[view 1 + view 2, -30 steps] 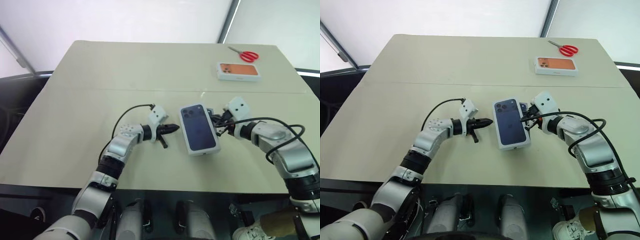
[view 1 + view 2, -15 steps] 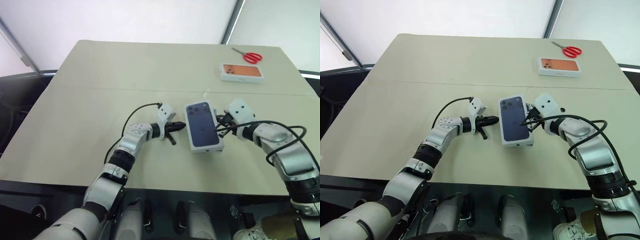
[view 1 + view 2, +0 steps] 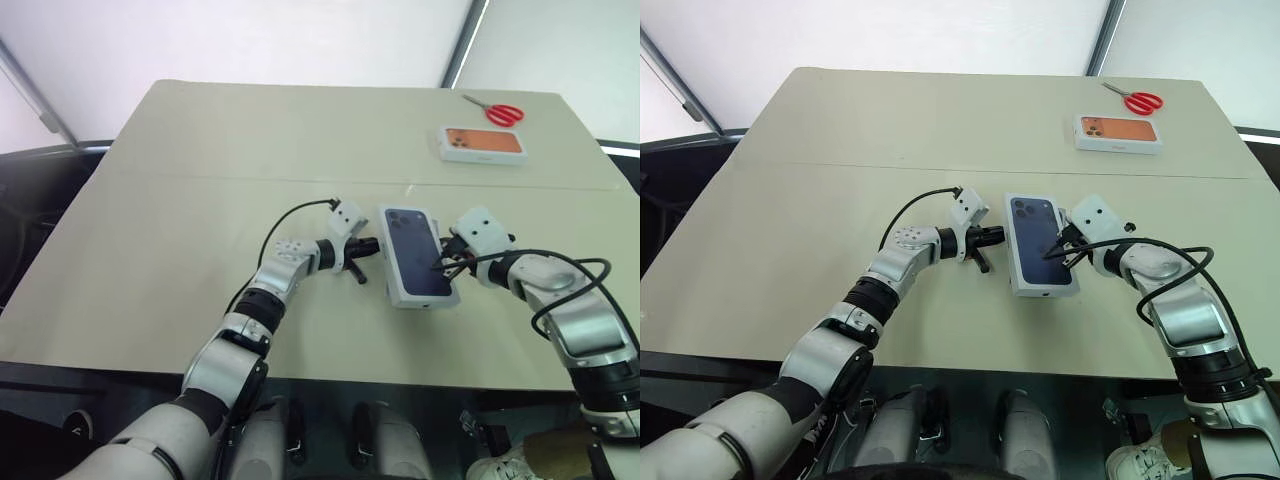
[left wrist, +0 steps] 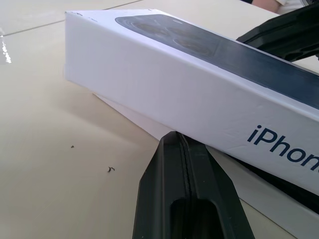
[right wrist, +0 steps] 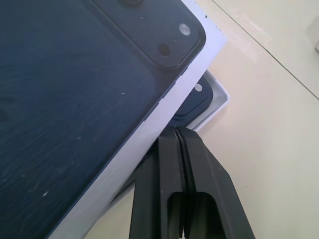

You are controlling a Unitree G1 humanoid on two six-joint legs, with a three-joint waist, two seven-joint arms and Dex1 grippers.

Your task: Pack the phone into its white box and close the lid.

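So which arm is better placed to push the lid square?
Left, probably. The left gripper, jaws shut, points at the long side of the lid, and the box sticks out on the right, so the lid must go that way.

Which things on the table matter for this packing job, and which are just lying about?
Job: lid, askew over the white box; phone inside it.
Lying about: red scissors; box with orange phone picture.

The lid is smooth matt white cardboard; the fingers are black moulded plastic; the table is matt beige.
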